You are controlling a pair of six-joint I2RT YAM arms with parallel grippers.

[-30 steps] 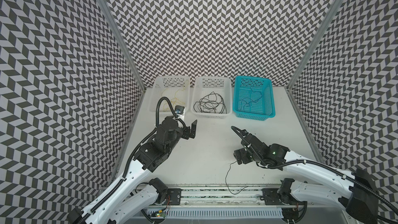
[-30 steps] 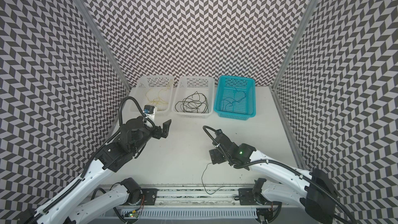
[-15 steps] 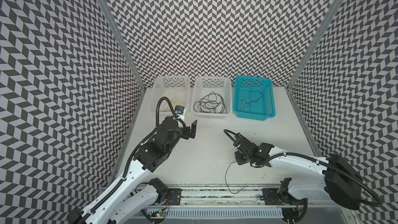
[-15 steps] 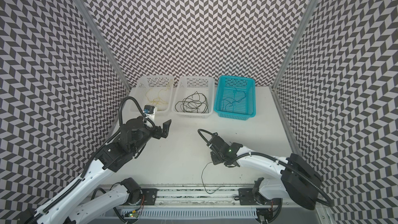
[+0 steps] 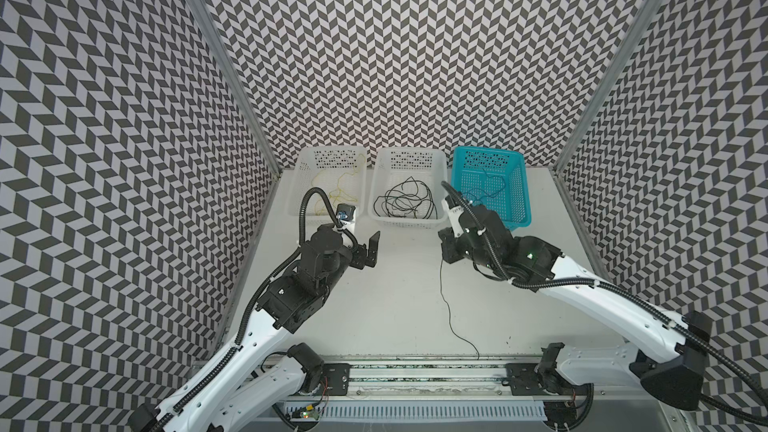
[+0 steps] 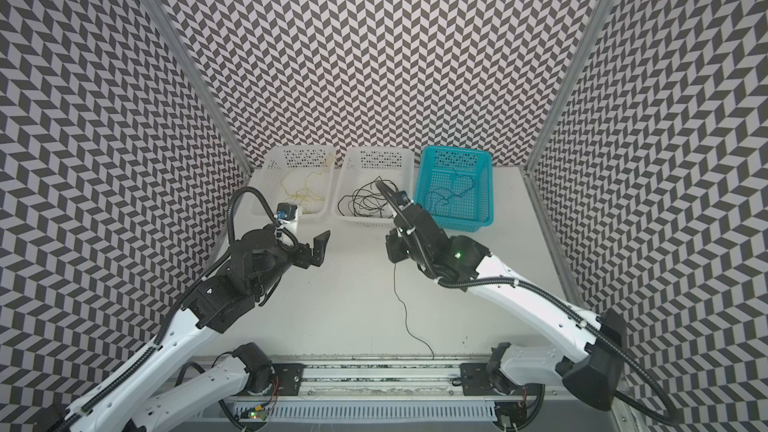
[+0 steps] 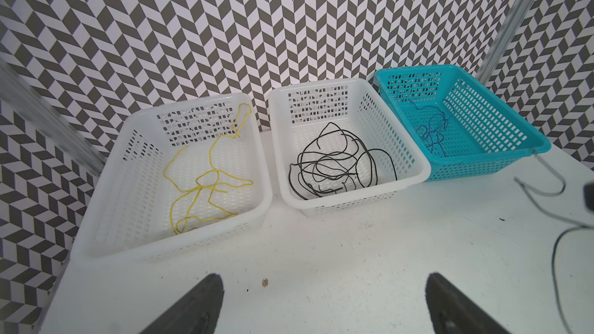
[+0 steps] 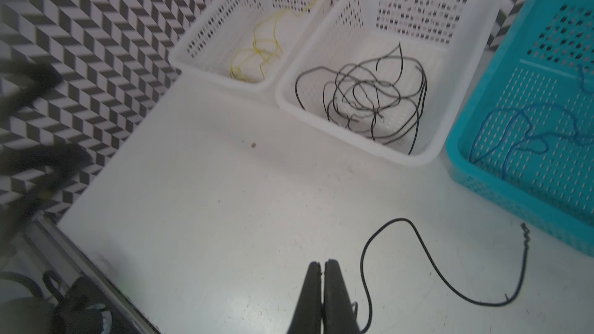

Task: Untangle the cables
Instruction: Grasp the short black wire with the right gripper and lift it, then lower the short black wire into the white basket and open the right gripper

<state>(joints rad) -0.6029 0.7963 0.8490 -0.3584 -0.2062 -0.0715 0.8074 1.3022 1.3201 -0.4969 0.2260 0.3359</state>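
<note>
Right end effector (image 8: pixel 322 264) is clamped on the loose black cable (image 8: pixel 401 219); left end effector (image 7: pixel 323 277) gapes wide. Such thin wire could slip out.

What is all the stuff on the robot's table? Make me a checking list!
Surface: white table, lightly scuffed.
Job's things: yellow wires in the left white plastic basket; black wires in the middle white plastic basket; blue wires in the teal plastic basket; one loose thin black wire on the table.
Clutter: small brown speck.
Grippers: left gripper open, holding nothing; right gripper shut, seemingly pinching that loose wire.
Cables: ribbed black hoses along both arms.
Surroundings: grey-and-white chevron walls on three sides.
</note>
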